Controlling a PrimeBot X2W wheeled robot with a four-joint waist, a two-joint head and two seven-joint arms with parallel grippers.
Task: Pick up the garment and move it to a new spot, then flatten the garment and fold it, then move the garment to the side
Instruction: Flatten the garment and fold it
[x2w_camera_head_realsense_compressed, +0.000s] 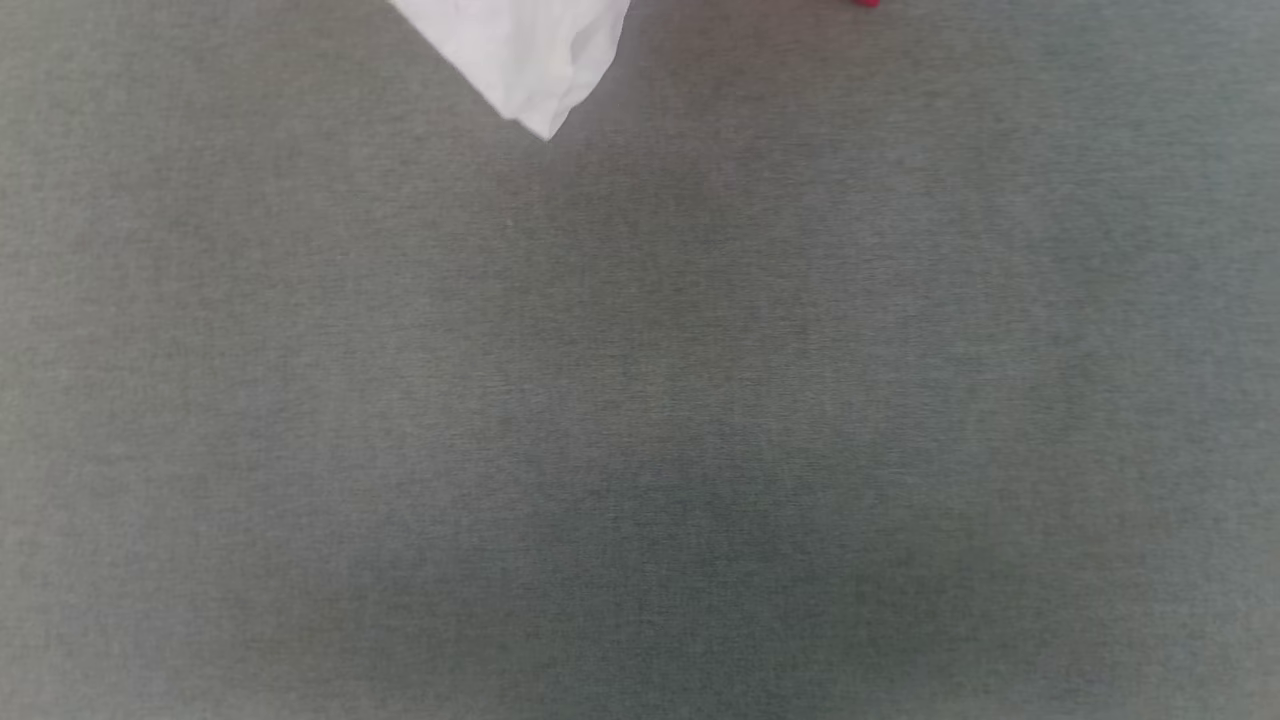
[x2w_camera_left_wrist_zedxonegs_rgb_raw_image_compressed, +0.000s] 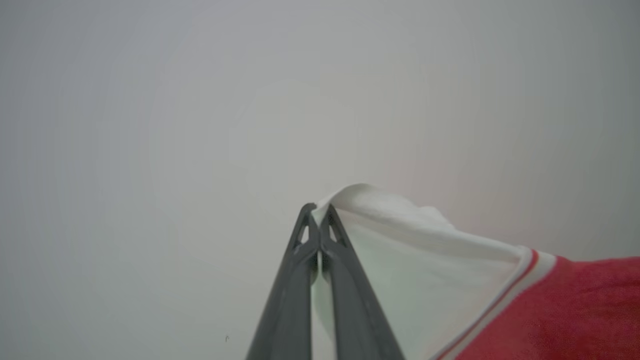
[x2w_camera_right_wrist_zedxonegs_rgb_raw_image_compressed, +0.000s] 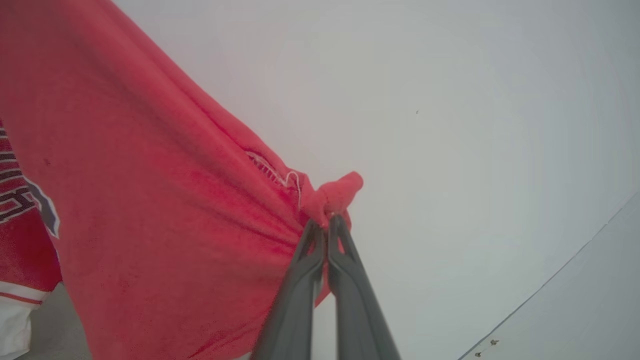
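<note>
At the far edge of the head view, left of centre, a white corner of the garment (x2w_camera_head_realsense_compressed: 520, 60) dips over the grey surface (x2w_camera_head_realsense_compressed: 640, 450), its tip pointing toward the near side. A sliver of red (x2w_camera_head_realsense_compressed: 866, 3) shows at the same far edge, further to the right. So the shirt's long axis runs left to right, white sleeve on the left and red body on the right. Whether the corner touches the surface cannot be told.

In the left wrist view the left gripper (x2w_camera_left_wrist_zedxonegs_rgb_raw_image_compressed: 316, 209) is clamped on the rolled edge of the white sleeve (x2w_camera_left_wrist_zedxonegs_rgb_raw_image_compressed: 410, 260). Its two dark fingers (x2w_camera_left_wrist_zedxonegs_rgb_raw_image_compressed: 292, 300) meet at the tips with only a hairline slit between them, the cloth pinched there. From the pinch the sleeve spreads away to the right, meets the striped trim (x2w_camera_left_wrist_zedxonegs_rgb_raw_image_compressed: 530, 272), and then the red body (x2w_camera_left_wrist_zedxonegs_rgb_raw_image_compressed: 590, 310).

In the right wrist view the right gripper (x2w_camera_right_wrist_zedxonegs_rgb_raw_image_compressed: 327, 222) is clenched on a bunched knob of red fabric, its fingers (x2w_camera_right_wrist_zedxonegs_rgb_raw_image_compressed: 350, 300) pressed together and the knob bulging just past the tips. A run of white stitching (x2w_camera_right_wrist_zedxonegs_rgb_raw_image_compressed: 280, 175) lies just beside the grip. Creases fan out leftward from the pinch across the red cloth. At the left edge of that view, part of the dark, white-outlined block letters (x2w_camera_right_wrist_zedxonegs_rgb_raw_image_compressed: 20, 200) shows
</note>
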